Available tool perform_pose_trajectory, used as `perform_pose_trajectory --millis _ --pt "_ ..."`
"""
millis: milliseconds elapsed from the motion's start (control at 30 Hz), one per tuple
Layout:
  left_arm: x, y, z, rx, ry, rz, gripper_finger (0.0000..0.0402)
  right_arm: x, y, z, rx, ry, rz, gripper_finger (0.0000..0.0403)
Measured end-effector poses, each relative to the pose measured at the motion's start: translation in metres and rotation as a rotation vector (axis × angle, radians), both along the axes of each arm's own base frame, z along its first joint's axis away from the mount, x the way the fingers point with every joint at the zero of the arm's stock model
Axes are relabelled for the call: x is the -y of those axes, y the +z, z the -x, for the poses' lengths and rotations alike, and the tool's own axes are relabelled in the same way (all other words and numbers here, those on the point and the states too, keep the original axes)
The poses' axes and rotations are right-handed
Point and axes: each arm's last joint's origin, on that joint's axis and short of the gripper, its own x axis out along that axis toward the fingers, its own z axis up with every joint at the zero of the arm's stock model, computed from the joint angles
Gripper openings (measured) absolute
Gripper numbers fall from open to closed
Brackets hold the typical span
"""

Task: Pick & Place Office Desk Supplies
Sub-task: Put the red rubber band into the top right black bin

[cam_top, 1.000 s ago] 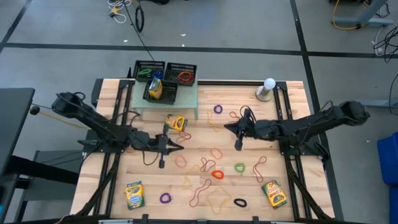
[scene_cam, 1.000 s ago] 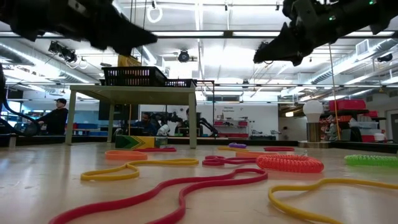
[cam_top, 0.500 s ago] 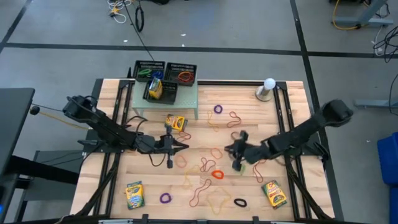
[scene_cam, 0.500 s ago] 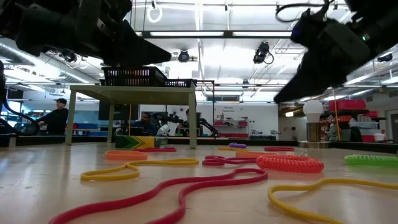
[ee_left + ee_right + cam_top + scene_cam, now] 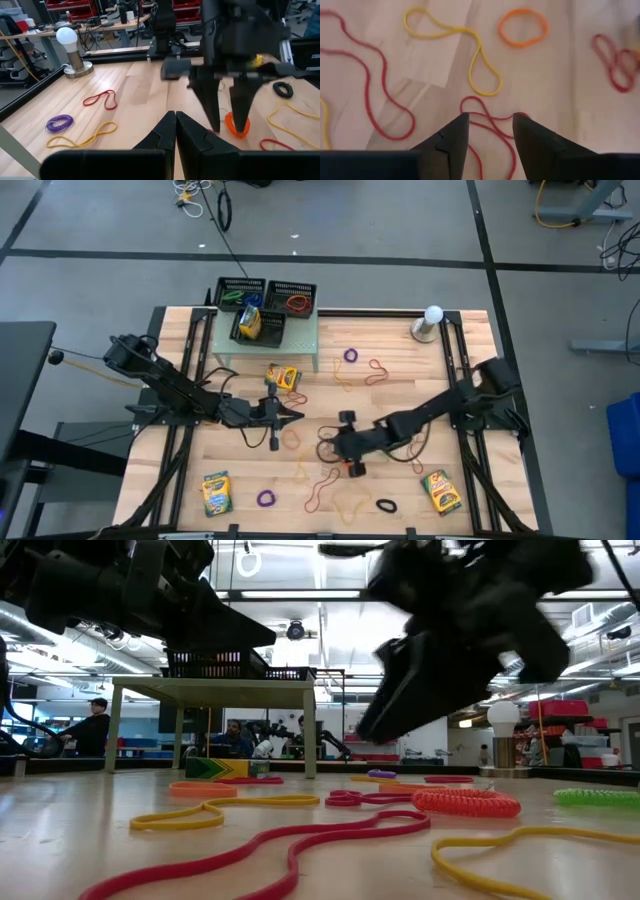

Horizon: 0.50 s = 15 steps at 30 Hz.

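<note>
Your right gripper [image 5: 343, 455] at the overhead view's centre, dark fingers parted over a thin red rubber-band loop [image 5: 487, 120] lying on the wooden table [image 5: 460, 395], your left gripper [image 5: 290, 416] left of centre, fingers pressed together, holding nothing.

The high view looks straight down from well above the worktop [image 5: 180, 470], taking in both arms and the floor around. The low view sits at the worktop's surface, facing level across it into the room behind. The left wrist view faces across the boards toward the right pincer [image 5: 227, 117]. The right wrist view looks closely down at the bands. All four views share the worktop's middle.
</note>
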Motion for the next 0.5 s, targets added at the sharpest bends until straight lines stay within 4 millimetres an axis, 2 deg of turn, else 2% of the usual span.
perform_pose_trajectory --millis 167,367,500 --pt "0.000 0.000 0.000 0.001 0.001 0.001 0.0020 0.008 -0.010 -0.018 -0.107 0.051 0.007 0.0165" --pt "-0.001 0.001 0.000 0.006 0.016 0.000 0.0020 0.021 -0.023 -0.026 -0.188 0.067 0.012 0.0164" --pt "-0.003 0.002 0.000 0.020 0.101 -0.010 0.0020 0.026 -0.026 -0.028 -0.192 0.067 0.003 0.0144"
